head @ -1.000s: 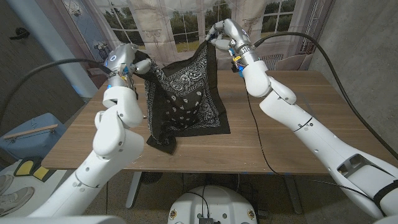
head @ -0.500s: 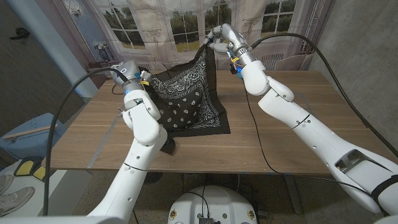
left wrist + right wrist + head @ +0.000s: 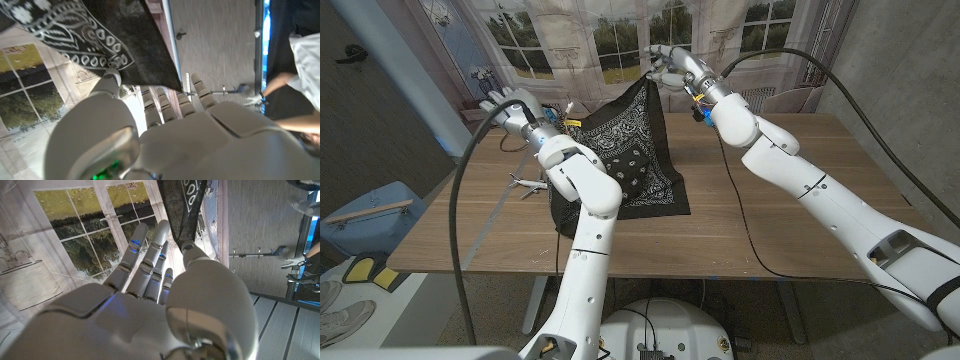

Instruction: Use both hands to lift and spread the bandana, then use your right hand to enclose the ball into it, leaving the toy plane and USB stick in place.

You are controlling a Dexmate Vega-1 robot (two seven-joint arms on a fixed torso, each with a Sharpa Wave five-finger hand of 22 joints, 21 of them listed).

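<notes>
The black paisley bandana (image 3: pixel 630 150) hangs from my right hand (image 3: pixel 665 72), which is letting go of its top corner high over the table's far side. In the right wrist view the cloth (image 3: pixel 187 200) runs to the thumb's tip, apart from the fingers. The bandana's lower part lies spread on the wooden table (image 3: pixel 790 210). My left hand (image 3: pixel 505 105) is raised to the left of the cloth with its fingers spread and nothing in them. The cloth's left corner (image 3: pixel 568 125) stays up beside that wrist. In the left wrist view the bandana (image 3: pixel 75 30) shows past the thumb. A small white toy plane (image 3: pixel 527 185) sits on the table left of the bandana.
A window backdrop (image 3: pixel 600 40) stands behind the table. My left forearm (image 3: pixel 582 180) crosses in front of the bandana's left edge. A person (image 3: pixel 295 75) shows in the left wrist view. A blue bin (image 3: pixel 365 220) stands on the floor at the left.
My left hand has moved left, away from the bandana, and its fingers have spread. The left arm swung in front of the cloth and the toy plane came into view. The right hand barely moved.
</notes>
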